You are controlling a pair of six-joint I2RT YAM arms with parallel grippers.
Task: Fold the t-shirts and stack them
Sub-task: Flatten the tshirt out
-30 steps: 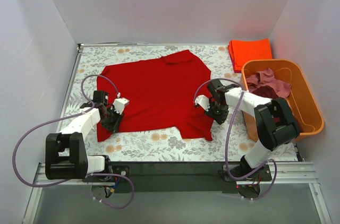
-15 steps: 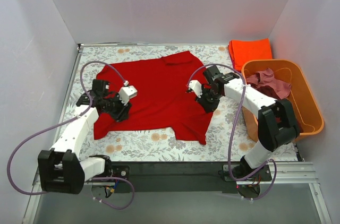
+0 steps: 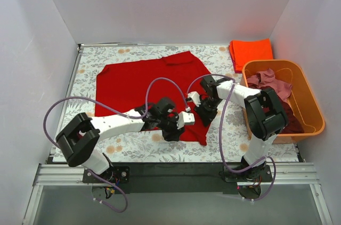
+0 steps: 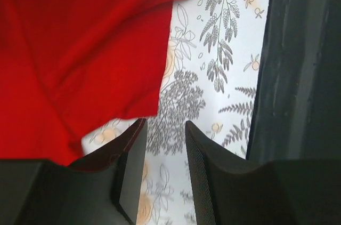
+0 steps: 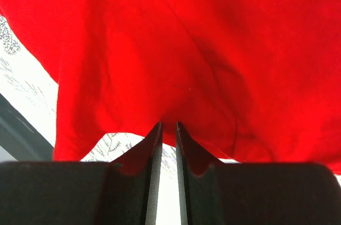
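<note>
A bright red t-shirt lies spread on the flowered table, rumpled along its front right edge. My right gripper is shut just over that edge; in the right wrist view the narrow jaws are empty, with the red cloth lying beneath them. My left arm reaches across to the front middle. Its gripper hangs open over bare tablecloth just off the shirt's hem, with nothing between its fingers. A folded orange-red t-shirt lies at the back right. Maroon and dusty pink t-shirts are heaped in the tub.
The orange plastic tub stands at the right edge of the table, close to my right arm. White walls close in the left, back and right sides. A dark rail runs along the table's near edge. Purple cables loop over the shirt.
My left gripper has let go of the shirt's left hem, opened, and swung right to the front middle. My right gripper has shifted a little left, still shut.
</note>
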